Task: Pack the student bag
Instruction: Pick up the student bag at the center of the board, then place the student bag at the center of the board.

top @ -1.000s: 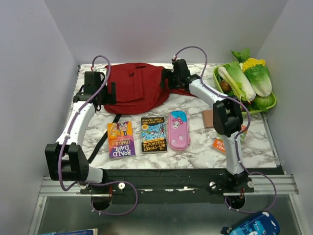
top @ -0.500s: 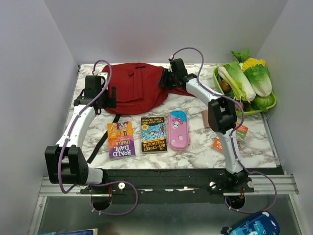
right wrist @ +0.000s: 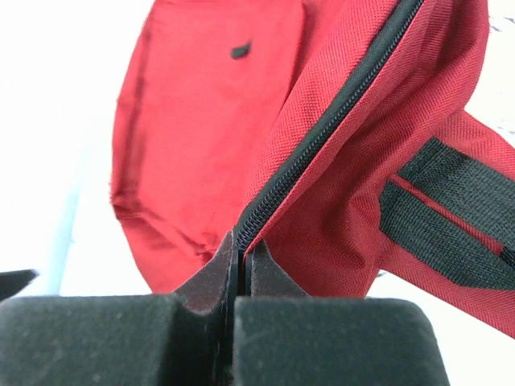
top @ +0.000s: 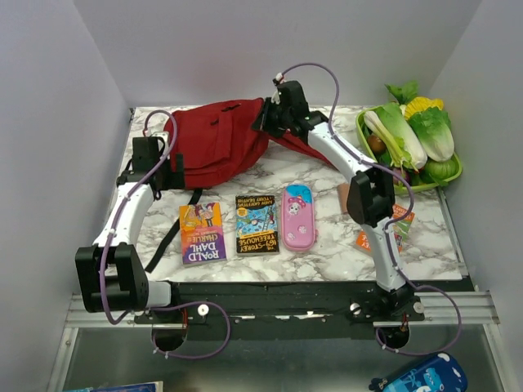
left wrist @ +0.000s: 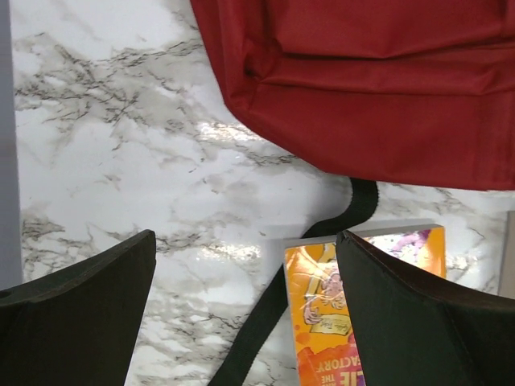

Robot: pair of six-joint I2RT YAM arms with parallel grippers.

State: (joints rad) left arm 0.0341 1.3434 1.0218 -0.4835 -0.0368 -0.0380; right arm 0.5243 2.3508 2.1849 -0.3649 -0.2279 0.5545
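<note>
Right gripper (right wrist: 239, 261) has risen, pinching the bag (top: 214, 145) by its zipper edge; left gripper (left wrist: 245, 249) gapes. Opening seems underway; next, widen the mouth.

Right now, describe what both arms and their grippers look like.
The left arm and right arm share white links and chunky black joint housings, each trailed by a thin purple cable. The left gripper and right gripper are black, with broad matte fingers. No markings show.
</note>
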